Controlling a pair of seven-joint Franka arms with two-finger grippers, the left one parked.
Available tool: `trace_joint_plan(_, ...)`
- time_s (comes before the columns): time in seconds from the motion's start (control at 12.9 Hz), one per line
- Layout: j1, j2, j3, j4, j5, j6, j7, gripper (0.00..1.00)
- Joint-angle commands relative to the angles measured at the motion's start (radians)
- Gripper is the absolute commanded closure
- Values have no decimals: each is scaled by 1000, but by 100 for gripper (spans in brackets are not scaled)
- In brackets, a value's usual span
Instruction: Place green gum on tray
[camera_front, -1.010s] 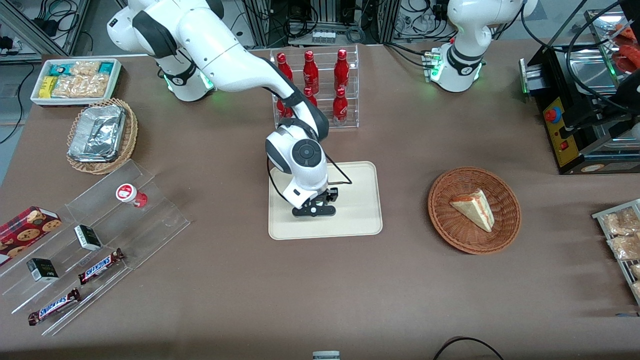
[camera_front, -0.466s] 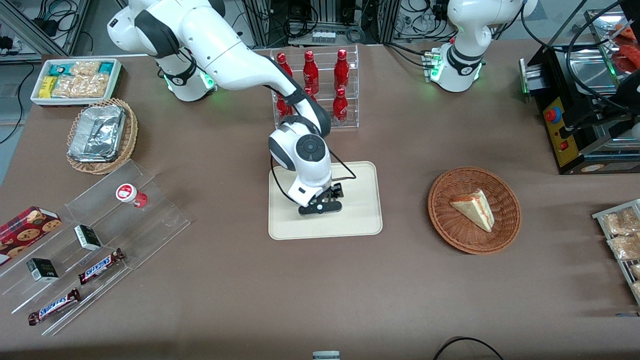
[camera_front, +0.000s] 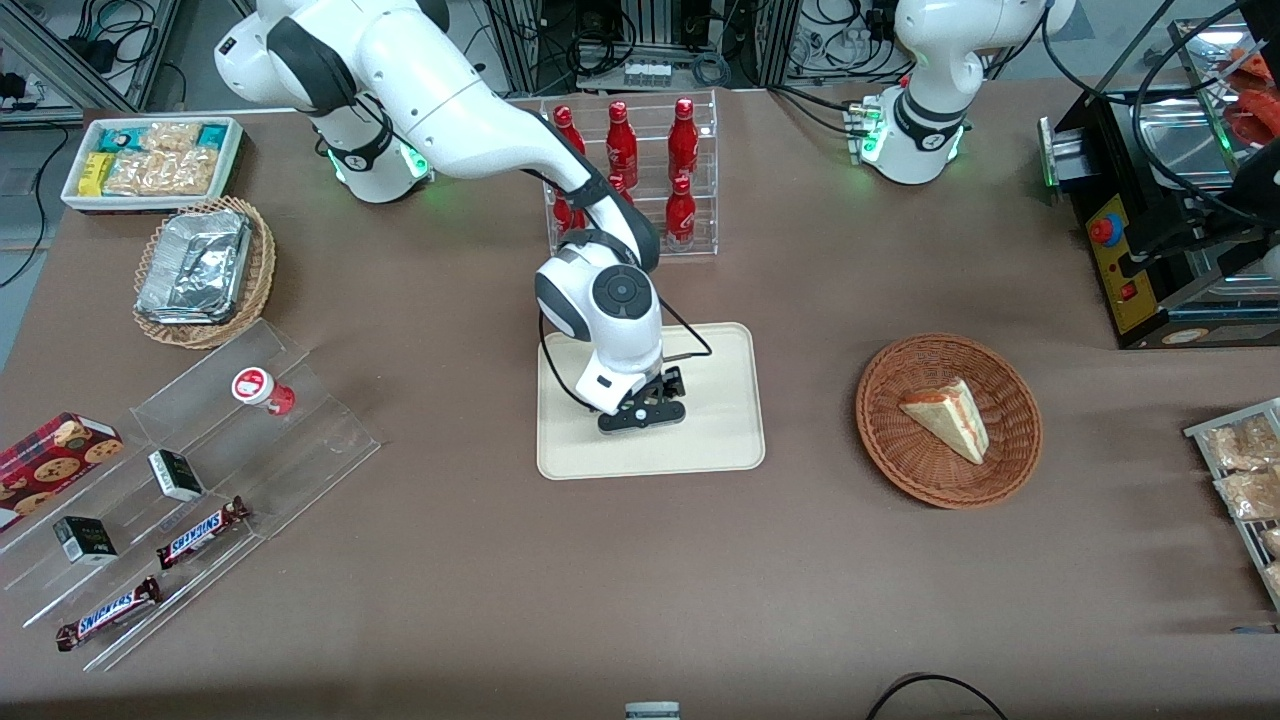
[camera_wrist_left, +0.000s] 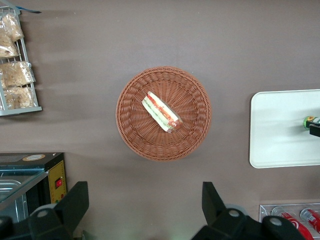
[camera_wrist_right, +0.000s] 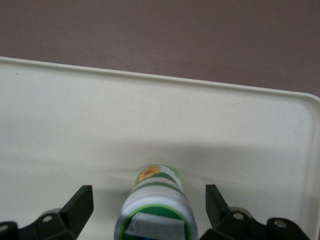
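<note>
Green gum (camera_wrist_right: 157, 210): on the tray (camera_wrist_right: 75, 125), lid end toward the wrist camera, green-and-white body with the yellow mark pointing away from it; whether fully upright, cannot tell. Sits between the two fingers of the gripper (camera_wrist_right: 147, 200), touched by neither. Jaws spread wide, a clear gap on each side of the bottle, nothing held. Hidden under the wrist from the front; seen from the parked arm's wrist as a small green shape (camera_wrist_left: 310, 121) on the cream surface.

Nearest the front camera, toward the working arm's end of the table: two Snickers bars (camera_front: 108, 612) on a clear stepped stand (camera_front: 330, 430). Farther up the same stand, a white-lidded red bottle (camera_front: 262, 390).

Mid-table: gripper (camera_front: 642, 412) low over the tray (camera_front: 720, 440). Toward the parked arm's end, well apart from the tray, a round wicker basket (camera_front: 900, 470) holding a sandwich wedge (camera_front: 945, 415).

Farther from the camera: clear rack of red bottles (camera_front: 640, 170); white bin of snack packets (camera_front: 150, 160) at the working arm's end.
</note>
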Motion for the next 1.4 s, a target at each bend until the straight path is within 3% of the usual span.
trace_joint_plan(0.0, -7, -47, 1, 0, -13, -64, -26, 0)
trace_joint_plan(0.31, -19, -159, -3, 0, -4, -229, -93, 0)
trace_joint_plan(0.7, -149, -309, 0, -2, 33, -477, -341, 0)
trace_joint_plan(1.01, -270, -370, 0, -11, 39, -555, -481, 0)
trace_joint_plan(1.32, -420, -530, 4, -186, 39, -534, -535, 0)
